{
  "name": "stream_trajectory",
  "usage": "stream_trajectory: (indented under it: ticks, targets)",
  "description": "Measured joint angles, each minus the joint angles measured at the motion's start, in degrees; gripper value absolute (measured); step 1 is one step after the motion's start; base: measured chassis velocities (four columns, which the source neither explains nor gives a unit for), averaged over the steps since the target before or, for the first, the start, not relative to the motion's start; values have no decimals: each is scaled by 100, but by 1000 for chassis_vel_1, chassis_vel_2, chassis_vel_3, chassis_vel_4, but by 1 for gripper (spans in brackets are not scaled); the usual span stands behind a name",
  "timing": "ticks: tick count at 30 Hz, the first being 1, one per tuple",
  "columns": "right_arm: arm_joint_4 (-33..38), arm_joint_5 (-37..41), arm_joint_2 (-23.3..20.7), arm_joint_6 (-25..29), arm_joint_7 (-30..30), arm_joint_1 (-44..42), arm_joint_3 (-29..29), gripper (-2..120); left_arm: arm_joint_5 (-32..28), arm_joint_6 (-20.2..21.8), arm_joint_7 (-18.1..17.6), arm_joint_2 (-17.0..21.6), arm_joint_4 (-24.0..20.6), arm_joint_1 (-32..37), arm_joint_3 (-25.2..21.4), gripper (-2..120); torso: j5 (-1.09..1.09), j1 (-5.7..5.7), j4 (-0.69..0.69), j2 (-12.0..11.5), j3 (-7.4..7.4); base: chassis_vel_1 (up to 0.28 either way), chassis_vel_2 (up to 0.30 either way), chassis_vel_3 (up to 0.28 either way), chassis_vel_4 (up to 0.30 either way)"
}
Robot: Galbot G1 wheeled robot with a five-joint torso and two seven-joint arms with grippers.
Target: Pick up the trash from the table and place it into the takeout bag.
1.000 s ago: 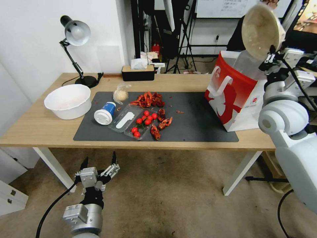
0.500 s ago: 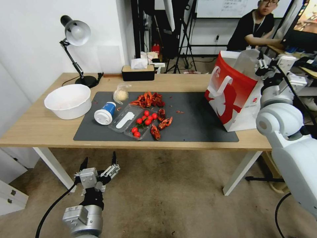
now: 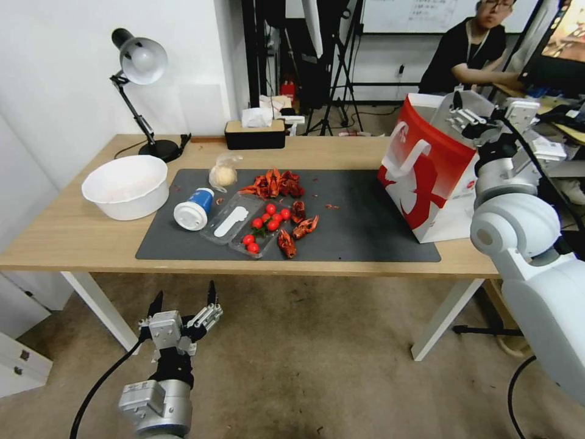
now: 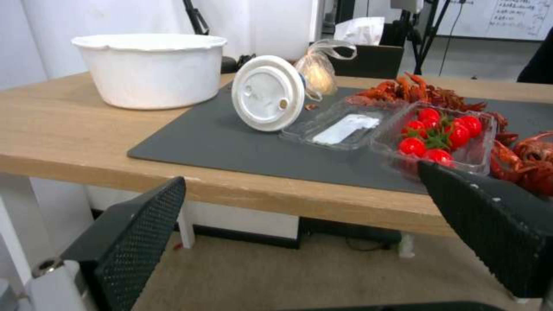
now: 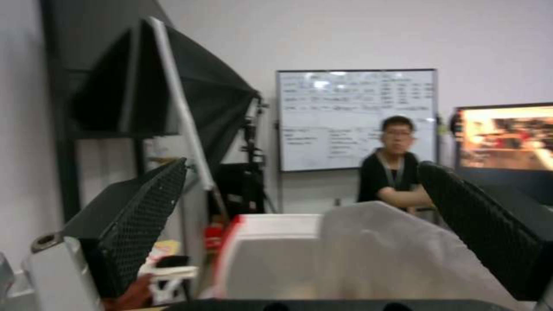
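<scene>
the right gripper (image 3: pixel 466 113) hangs over the open mouth of the large boxy red and white paper takeout bag (image 3: pixel 426 177), which stands on the wooden table (image 3: pixel 73 235) at the right end of the dark grey mat (image 3: pixel 365 225); its jaws are spread wide with nothing between them, and the right wrist view shows the bag's silvery lining (image 5: pixel 345 255) just beneath. the left gripper (image 3: pixel 183 314) is parked low in front of the table edge, jaws also wide apart and empty. the trash left on the mat sits toward its left half: a blue and white lidded cup (image 3: pixel 193 209) lying on its side, a clear plastic bag holding a pale bun (image 3: pixel 223 172), an open clear clamshell tray with cherry tomatoes (image 3: pixel 244 224), and a scatter of red crayfish shells (image 3: pixel 277 183). the cup looks light and stiff but round, so it would likely roll; a hold across its body rather than on the slick white lid (image 4: pixel 268 93) seems safest. the bun bag is soft and slippery, best pinched at its knotted top. the thin tray would probably flex and spill the tomatoes if squeezed at one corner. the shells are small, brittle and irregular. a big white bowl (image 3: pixel 126 186) sits off the mat to the left, and a black tissue box (image 3: pixel 255 134) stands at the far edge.
</scene>
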Motion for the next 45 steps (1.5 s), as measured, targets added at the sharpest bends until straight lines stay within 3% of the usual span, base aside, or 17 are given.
stream_trajectory:
  ticks: [10,17,20,29,33,37,45]
  targets:
    - [252,177,-42,35,-143,-57,3,100,79,-9,1,-53,3,30,28,100,0,0,0,0,0,0,0,0,0]
    - [933,562,-74,320,-587,-509,64,100,109,-23,15,-99,-2,62,12,100,0,0,1,0,0,0,0,0,0]
    - [1411,577,-52,403,-806,-1144,124,100,26,-37,111,-97,5,-7,-49,100,0,0,-1,1,0,0,0,0,0]
    - [1879,157,136,581,-1000,-2669,270,100,-24,-40,131,-98,14,-35,-59,100,1,0,0,1,0,0,0,0,0]
    - [1796,-571,645,1338,-1467,-3881,292,100,-64,-46,134,-73,27,-33,-67,100,0,0,-1,2,0,0,0,0,0]
    - [1575,-1028,939,1872,-1633,-4571,179,100,-99,-48,134,-51,52,-64,-61,100,0,0,-1,2,0,0,0,0,0]
    - [1265,-1256,1186,2289,-1870,-4988,130,100,-170,-49,134,-3,68,-88,-68,100,0,-1,0,2,-1,0,0,0,0]
